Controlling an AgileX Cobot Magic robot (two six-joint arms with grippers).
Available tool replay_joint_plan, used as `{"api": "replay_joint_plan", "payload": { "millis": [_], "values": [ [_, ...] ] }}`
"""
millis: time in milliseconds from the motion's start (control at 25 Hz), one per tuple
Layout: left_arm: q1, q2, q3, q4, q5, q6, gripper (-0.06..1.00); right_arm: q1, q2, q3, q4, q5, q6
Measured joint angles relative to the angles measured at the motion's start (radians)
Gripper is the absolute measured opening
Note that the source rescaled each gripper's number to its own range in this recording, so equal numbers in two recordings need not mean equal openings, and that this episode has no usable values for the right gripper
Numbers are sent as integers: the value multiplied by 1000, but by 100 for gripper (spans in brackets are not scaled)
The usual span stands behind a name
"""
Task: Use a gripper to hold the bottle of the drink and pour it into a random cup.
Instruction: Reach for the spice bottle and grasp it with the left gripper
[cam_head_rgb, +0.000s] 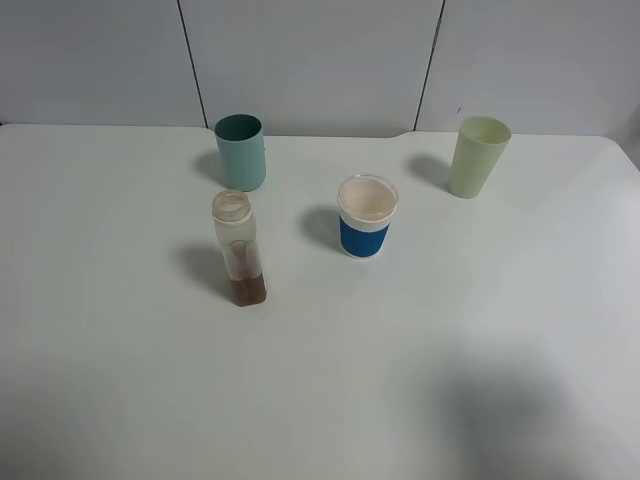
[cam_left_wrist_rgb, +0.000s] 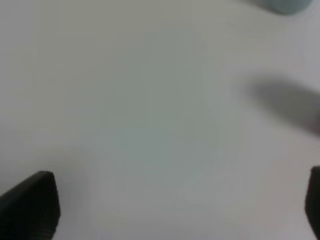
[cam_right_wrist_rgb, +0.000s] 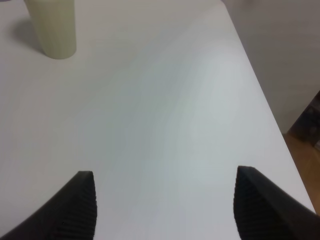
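Note:
The clear squarish bottle stands upright on the white table, left of centre, with a little dark brown drink at its base. The teal cup stands just behind it; a sliver of it shows in the left wrist view. Neither arm shows in the exterior high view. My left gripper is open over bare table, with one fingertip at each side of the frame. My right gripper is open and empty above the table near its right edge.
A white cup with a blue band stands at the middle. A tall pale yellow-green cup stands at the back right and shows in the right wrist view. The table's right edge drops to the floor.

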Motion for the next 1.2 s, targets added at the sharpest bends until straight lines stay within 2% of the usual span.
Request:
{"api": "replay_joint_plan", "payload": {
  "millis": [360,680,960,1200],
  "values": [
    [0,176,0,-118,0,94,100,0,0,0,0,0,0],
    [0,308,0,-255,-5,242,100,0,0,0,0,0,0],
    [-3,411,-1,-274,-39,263,100,0,0,0,0,0,0],
    [-122,505,-1,-269,-102,209,100,0,0,0,0,0,0]
  ]
}}
